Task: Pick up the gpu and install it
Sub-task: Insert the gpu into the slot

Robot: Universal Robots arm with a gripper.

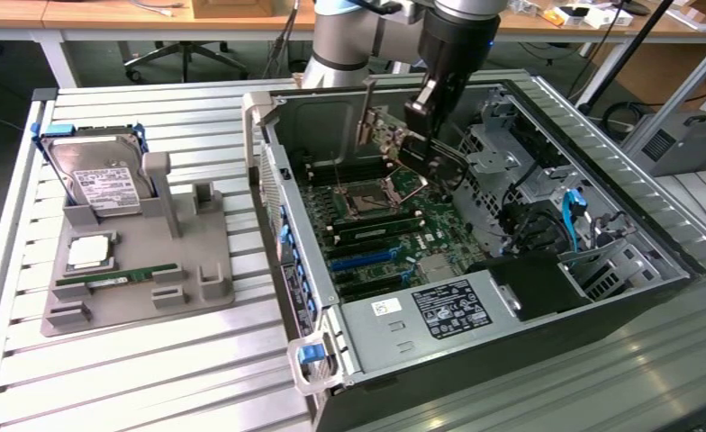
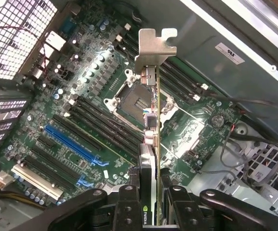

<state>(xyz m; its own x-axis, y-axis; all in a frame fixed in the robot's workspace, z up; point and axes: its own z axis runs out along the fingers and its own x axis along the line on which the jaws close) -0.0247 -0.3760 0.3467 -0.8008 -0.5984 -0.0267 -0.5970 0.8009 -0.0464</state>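
1. The table carries the open computer case toward its edge at the exterior view's right.
2. The arm reaches down steeply into the case's far end.
3. The gpu hangs above the motherboard, with the claw clamped on it.
4. The card's long axis runs from the claw to its bracket, near the case's far wall. In the wrist view it is seen edge-on.
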